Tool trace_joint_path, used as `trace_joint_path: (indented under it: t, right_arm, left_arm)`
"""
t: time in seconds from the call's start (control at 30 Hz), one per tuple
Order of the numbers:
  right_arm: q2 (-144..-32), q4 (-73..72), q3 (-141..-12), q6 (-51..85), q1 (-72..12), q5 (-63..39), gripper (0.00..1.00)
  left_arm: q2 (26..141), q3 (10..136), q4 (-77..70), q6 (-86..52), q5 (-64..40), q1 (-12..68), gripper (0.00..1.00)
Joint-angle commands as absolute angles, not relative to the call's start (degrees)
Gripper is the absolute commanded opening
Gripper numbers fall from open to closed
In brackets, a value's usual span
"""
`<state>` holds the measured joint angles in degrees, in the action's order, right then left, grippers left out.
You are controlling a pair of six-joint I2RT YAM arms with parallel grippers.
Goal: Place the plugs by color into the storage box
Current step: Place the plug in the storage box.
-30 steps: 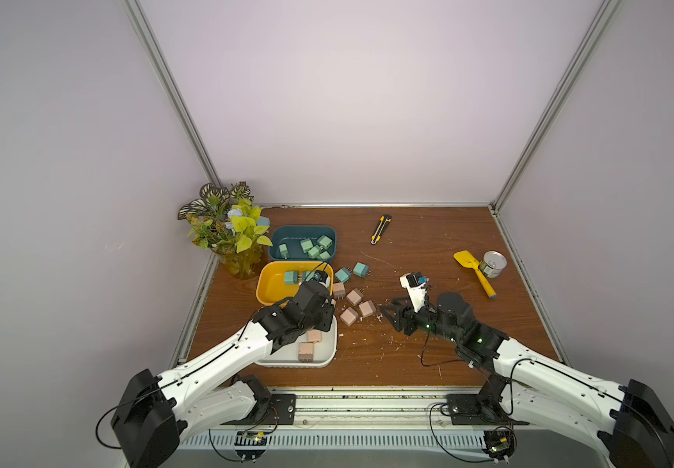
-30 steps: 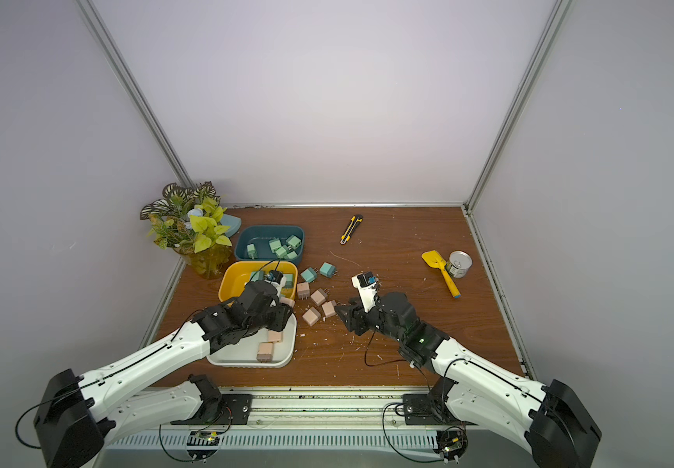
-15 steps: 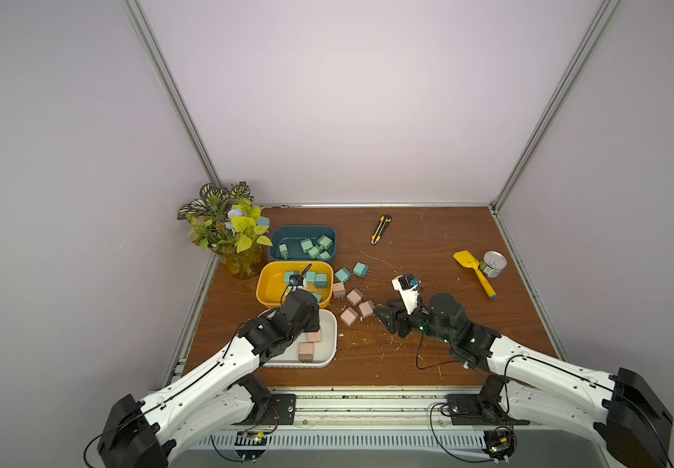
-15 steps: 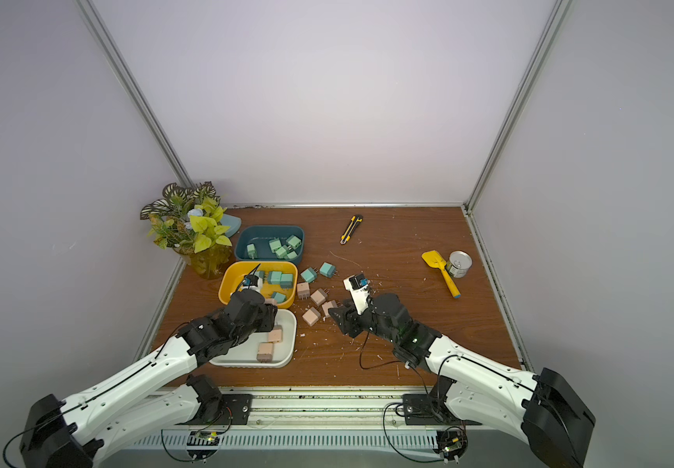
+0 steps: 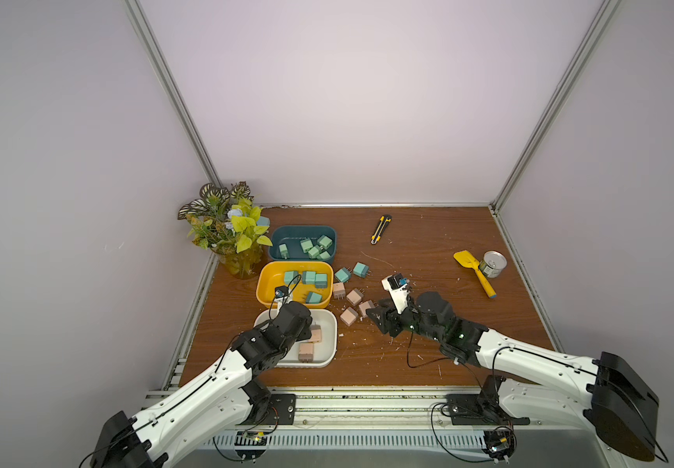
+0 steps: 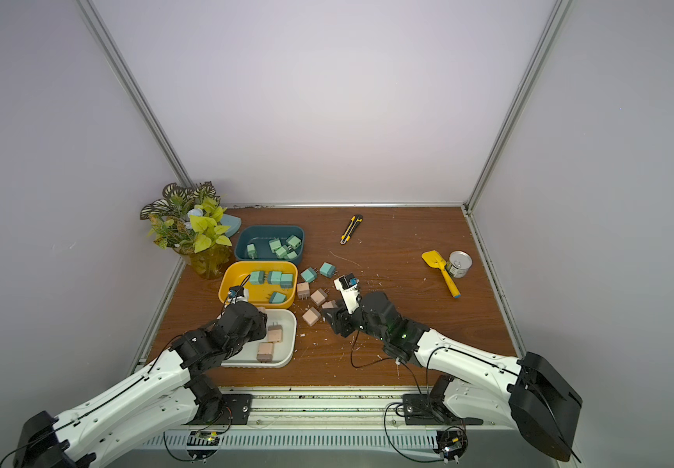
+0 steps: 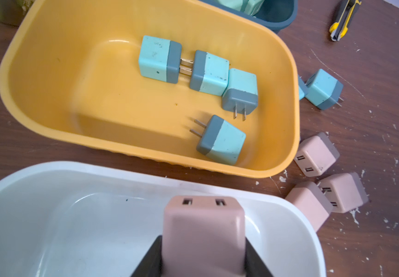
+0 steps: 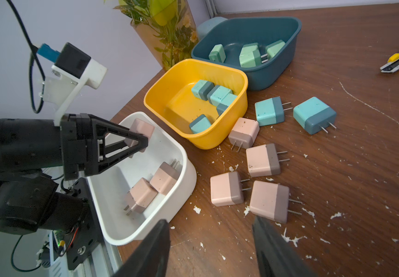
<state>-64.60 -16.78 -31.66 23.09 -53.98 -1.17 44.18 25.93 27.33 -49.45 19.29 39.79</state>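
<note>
Left pincer is clamped on a pink-tan plug, one finger on either side of it, with its two slots facing away from the wrist. The plug hangs over the white tray, at the end next to the yellow tray; whether it touches the tray floor cannot be told. Two more pink-tan plugs lie side by side inside the white tray, touching.

The right pincer stands with its jaws spread and nothing between them, well above the tabletop just short of the loose plugs. Four pink-tan ones lie there in a cluster, the nearest just beside a second; beyond them are two teal-blue plugs on the bare wood, close to the yellow tray.

That yellow tray holds four teal-blue plugs. Behind it, the dark teal tray holds the mint green plugs.

Farther back on the tabletop lies a utility knife, and toward the right edge a yellow scoop rests against a tin can. A potted plant stands in the back left corner.
</note>
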Motion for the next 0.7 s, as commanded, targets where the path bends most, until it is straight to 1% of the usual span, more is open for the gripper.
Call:
trace_joint_path:
  t: [0.0, 0.23, 0.5, 0.67]
  right_arm:
    - [-65.7, -17.0, -35.3, 22.5, -55.1, 1.9, 0.61]
    - [-67.5, -15.7, -36.9, 22.8, -56.3, 4.3, 0.62]
    - [-67.4, -12.3, -38.0, 25.3, -56.4, 12.4, 0.63]
    - [-67.4, -9.0, -37.7, 28.6, -56.3, 20.4, 0.65]
  left_arm:
    - [42.9, 25.3, 28.5, -50.5, 22.6, 39.2, 0.55]
    - [41.4, 26.4, 28.7, -48.2, 25.9, 39.2, 0.62]
    - [40.9, 27.3, 28.1, -45.9, 26.1, 39.2, 0.62]
    - [42.0, 27.4, 23.8, -41.5, 22.4, 39.2, 0.62]
